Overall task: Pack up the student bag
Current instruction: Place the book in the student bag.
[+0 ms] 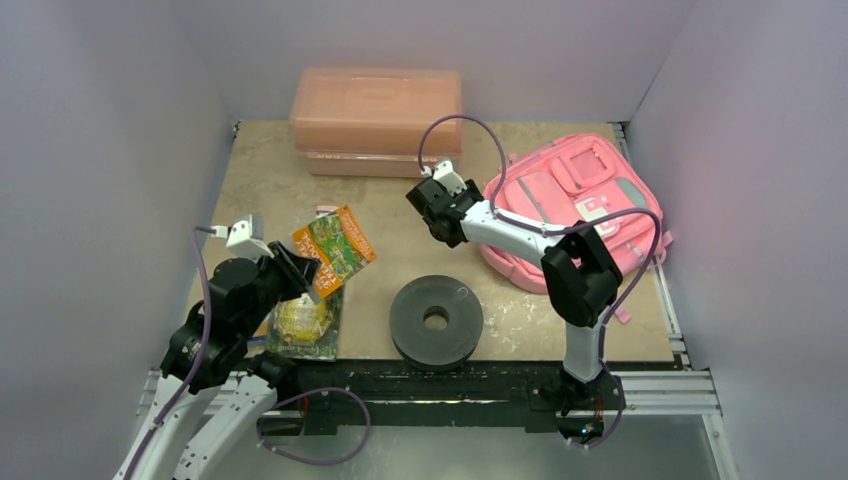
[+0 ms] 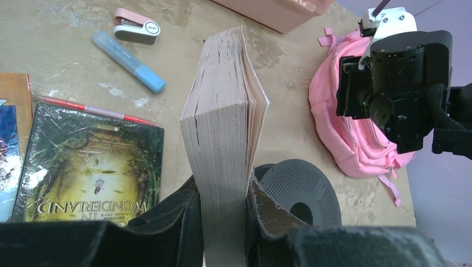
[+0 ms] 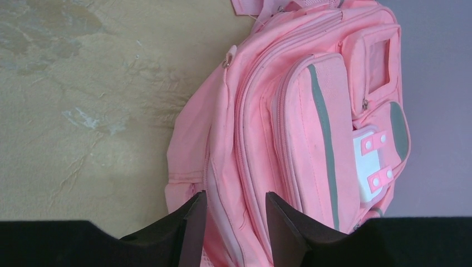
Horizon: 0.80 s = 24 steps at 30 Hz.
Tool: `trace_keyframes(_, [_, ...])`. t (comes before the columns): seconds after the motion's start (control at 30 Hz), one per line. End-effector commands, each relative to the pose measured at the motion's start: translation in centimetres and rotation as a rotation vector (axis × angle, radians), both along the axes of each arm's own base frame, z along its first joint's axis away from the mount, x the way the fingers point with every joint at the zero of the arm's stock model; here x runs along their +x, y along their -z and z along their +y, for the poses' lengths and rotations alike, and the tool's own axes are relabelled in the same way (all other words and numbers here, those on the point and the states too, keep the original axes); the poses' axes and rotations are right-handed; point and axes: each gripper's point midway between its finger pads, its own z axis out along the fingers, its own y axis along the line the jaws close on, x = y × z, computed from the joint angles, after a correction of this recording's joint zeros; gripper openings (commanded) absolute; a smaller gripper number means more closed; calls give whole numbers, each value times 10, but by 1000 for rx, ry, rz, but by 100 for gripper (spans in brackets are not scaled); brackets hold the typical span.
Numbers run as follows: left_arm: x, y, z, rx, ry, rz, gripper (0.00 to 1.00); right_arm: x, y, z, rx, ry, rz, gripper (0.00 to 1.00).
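The student bag (image 1: 580, 200) is a bright-pink backpack lying flat at the back right, front pockets up. It also shows in the left wrist view (image 2: 345, 133) and in the right wrist view (image 3: 289, 128). My left gripper (image 1: 305, 275) is shut on a thick book (image 1: 335, 250) with an orange and green cover, held above the table at the left. In the left wrist view the book's page edges (image 2: 222, 128) stand between the two fingers of this gripper (image 2: 222, 192). My right gripper (image 1: 432, 222) is open and empty. It hovers at the bag's left side, jaws over its edge (image 3: 234, 217).
A salmon-pink plastic box (image 1: 378, 105) stands at the back. A black perforated disc (image 1: 436, 320) lies front centre. A Wonderland book (image 2: 89, 167) lies under my left arm, with a red pencil (image 2: 94, 110), a blue highlighter (image 2: 129, 61) and a pink stapler (image 2: 136, 26) beyond.
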Motion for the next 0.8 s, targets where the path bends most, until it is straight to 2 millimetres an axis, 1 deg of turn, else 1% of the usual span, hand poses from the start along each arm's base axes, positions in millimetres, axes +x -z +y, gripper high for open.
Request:
trace_keyframes(0.0, [8, -31, -12, -73, 34, -103, 0, 5, 4, -7, 4, 7, 1, 46])
trace_keyframes(0.17, [10, -31, -18, -80, 57, -97, 0, 6, 17, -13, 8, 11, 39, 46])
trace_keyframes(0.4, [10, -30, -20, -91, 66, -94, 0, 6, 31, -10, 25, -11, 94, 49])
trace_keyframes(0.57, [10, -30, -21, -94, 72, -93, 0, 4, 32, 0, 94, -55, 110, 53])
trace_keyframes(0.77, [11, -27, -24, -95, 80, -81, 0, 4, 32, -9, 49, -22, 96, 52])
